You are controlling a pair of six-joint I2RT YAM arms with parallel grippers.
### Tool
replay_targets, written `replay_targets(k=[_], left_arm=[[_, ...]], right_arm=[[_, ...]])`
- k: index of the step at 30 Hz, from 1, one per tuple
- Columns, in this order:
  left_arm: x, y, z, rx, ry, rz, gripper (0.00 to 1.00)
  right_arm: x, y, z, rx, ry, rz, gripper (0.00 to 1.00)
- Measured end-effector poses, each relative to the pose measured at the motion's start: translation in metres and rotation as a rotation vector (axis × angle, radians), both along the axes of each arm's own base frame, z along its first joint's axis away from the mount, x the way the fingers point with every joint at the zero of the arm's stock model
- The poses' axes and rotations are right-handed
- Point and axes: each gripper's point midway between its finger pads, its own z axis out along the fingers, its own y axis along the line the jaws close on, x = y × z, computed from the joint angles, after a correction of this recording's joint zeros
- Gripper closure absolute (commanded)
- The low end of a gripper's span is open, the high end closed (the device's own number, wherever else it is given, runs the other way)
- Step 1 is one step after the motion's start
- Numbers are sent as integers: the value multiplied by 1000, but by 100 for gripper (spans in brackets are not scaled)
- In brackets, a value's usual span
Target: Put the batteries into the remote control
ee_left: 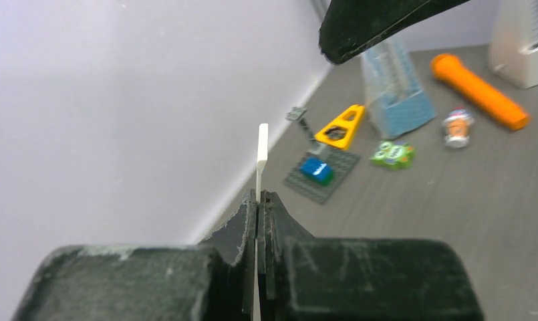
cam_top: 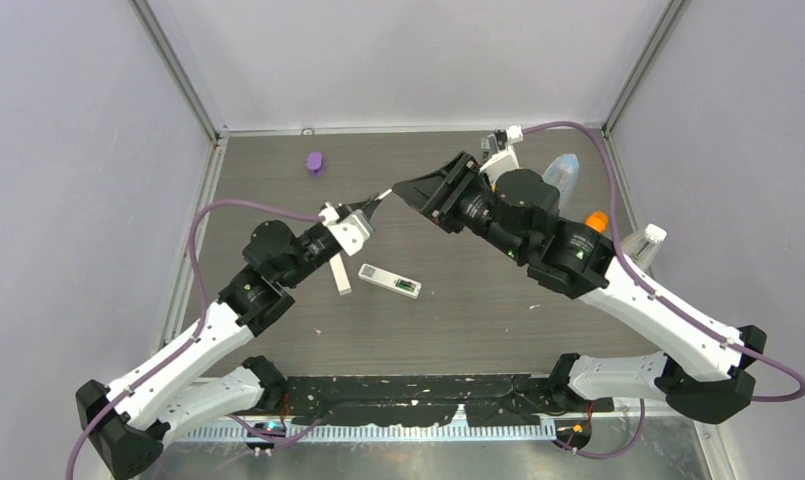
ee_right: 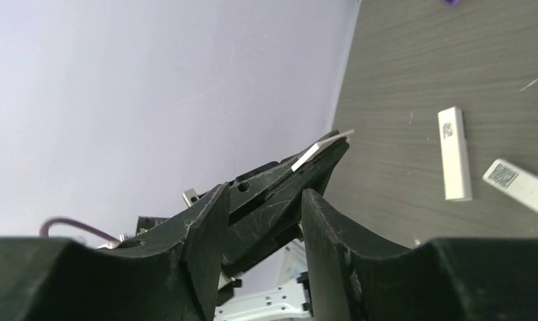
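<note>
Your left gripper [ee_left: 258, 199] is clamped on a thin white strip [ee_left: 262, 144] (the cover, likely). Your right gripper [ee_right: 262, 195] gapes empty, the remote [cam_top: 389, 281] lies open, and the batteries look loaded.

A dark wood-grain desk [cam_top: 478, 330] sits between pale lilac walls [cam_top: 78, 150]. A small purple object [cam_top: 315, 162] lies alone near the far left corner. Toward the far right side is a cluster: a long orange carrot-shaped toy [ee_left: 480, 91], a blue mesh cone [ee_left: 396, 93] standing just beside it, a yellow triangular piece [ee_left: 343, 126], a grey studded plate [ee_left: 339, 164] bearing a blue brick [ee_left: 316, 168], a green blob-like toy [ee_left: 392, 154] and a small orange-and-white item [ee_left: 458, 127]
</note>
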Motion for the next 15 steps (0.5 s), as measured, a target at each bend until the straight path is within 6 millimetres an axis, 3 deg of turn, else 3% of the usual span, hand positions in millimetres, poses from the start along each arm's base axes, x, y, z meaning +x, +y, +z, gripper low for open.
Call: replay_targets(k=[5, 11, 15], left_arm=[[9, 3, 13, 74, -200, 80, 100], [8, 4, 36, 97, -364, 117, 100], [7, 3, 42, 120, -429, 122, 100]], right_arm=[[5, 13, -11, 83, 145, -6, 48], [9, 22, -21, 119, 228, -20, 55], [11, 22, -22, 139, 251, -31, 56]])
